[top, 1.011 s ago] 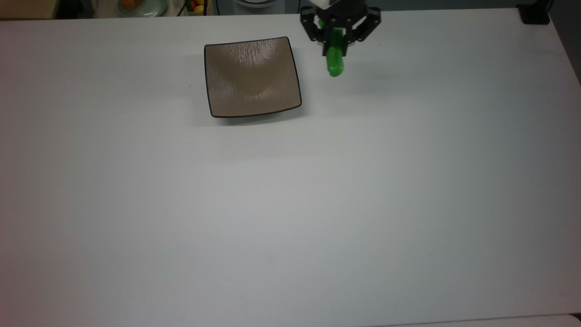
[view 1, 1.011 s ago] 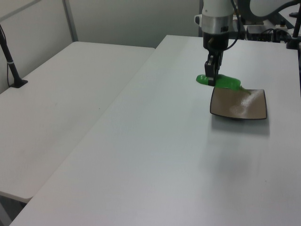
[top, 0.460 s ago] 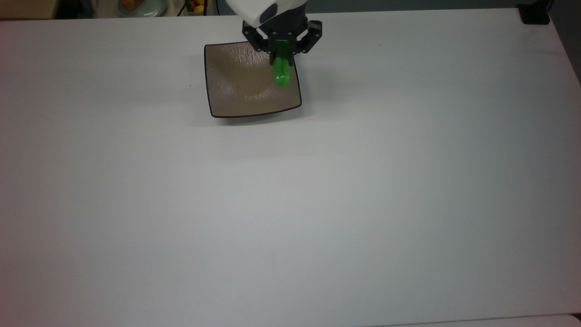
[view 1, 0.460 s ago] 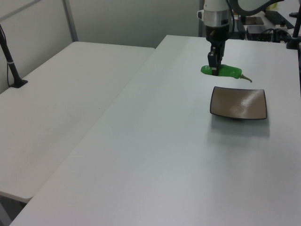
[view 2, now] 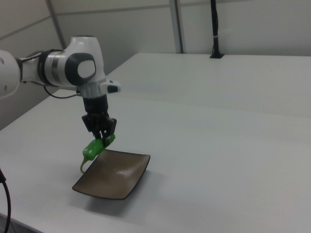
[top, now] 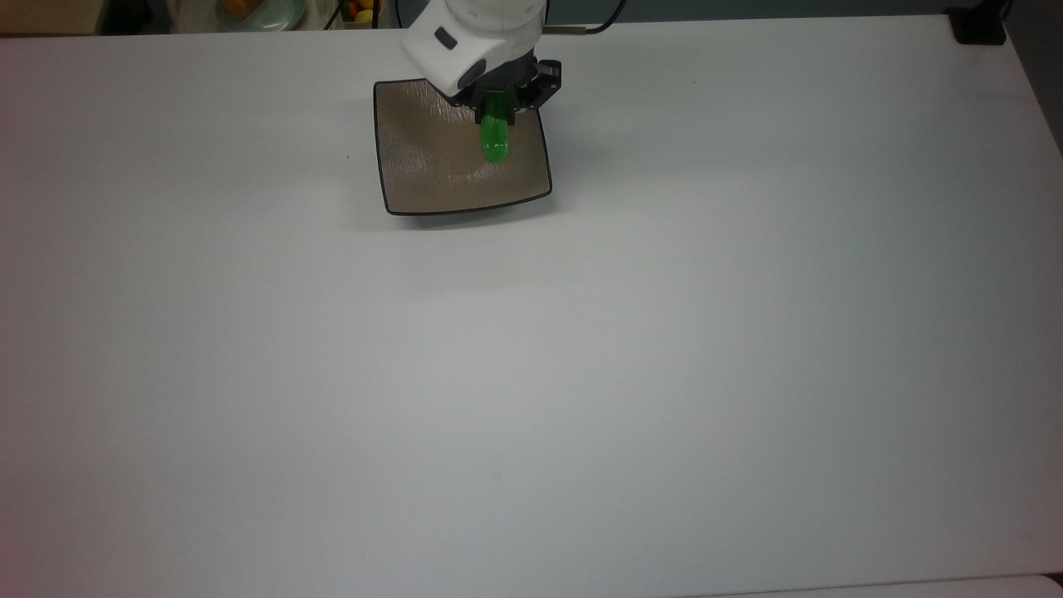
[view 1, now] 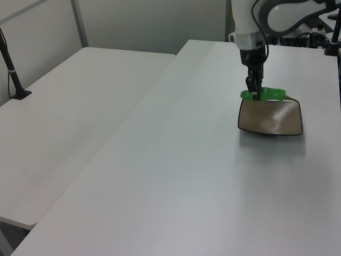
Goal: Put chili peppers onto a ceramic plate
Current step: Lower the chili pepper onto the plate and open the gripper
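I am seeing the shiny green chili pepper (top: 496,141) hanging level over the far edge of the square brown ceramic plate (top: 432,166).

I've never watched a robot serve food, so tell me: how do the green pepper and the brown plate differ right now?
The chili pepper is bright green, long and narrow; the ceramic plate is taupe-brown, square and wide. The chili pepper hangs in the gripper, above the ceramic plate's edge; the ceramic plate rests on the table. Both look glossy.
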Robot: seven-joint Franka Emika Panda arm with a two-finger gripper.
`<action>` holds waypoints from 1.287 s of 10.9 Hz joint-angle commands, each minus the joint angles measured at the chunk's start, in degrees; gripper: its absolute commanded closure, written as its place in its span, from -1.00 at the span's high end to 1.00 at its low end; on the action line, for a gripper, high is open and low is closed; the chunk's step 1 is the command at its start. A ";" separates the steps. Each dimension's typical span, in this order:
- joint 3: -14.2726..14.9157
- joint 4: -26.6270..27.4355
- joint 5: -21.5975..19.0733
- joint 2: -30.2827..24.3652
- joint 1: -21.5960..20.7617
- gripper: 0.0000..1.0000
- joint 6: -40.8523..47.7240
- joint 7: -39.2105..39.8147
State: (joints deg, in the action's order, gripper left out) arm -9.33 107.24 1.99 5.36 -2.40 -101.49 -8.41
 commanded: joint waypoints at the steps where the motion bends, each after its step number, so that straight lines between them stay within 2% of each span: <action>1: 1.32 6.29 -0.58 -1.67 0.55 -0.92 -2.82 1.47; 8: 6.24 14.92 -0.67 -3.08 0.64 -0.92 -15.57 0.59; 11: 7.48 15.36 -1.20 -2.55 0.64 -0.92 -18.65 -3.09; 14: 7.48 15.36 -3.83 -2.11 0.64 -0.92 -18.75 -3.28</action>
State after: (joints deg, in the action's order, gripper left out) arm -2.09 120.63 0.24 4.73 -1.59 -118.50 -10.67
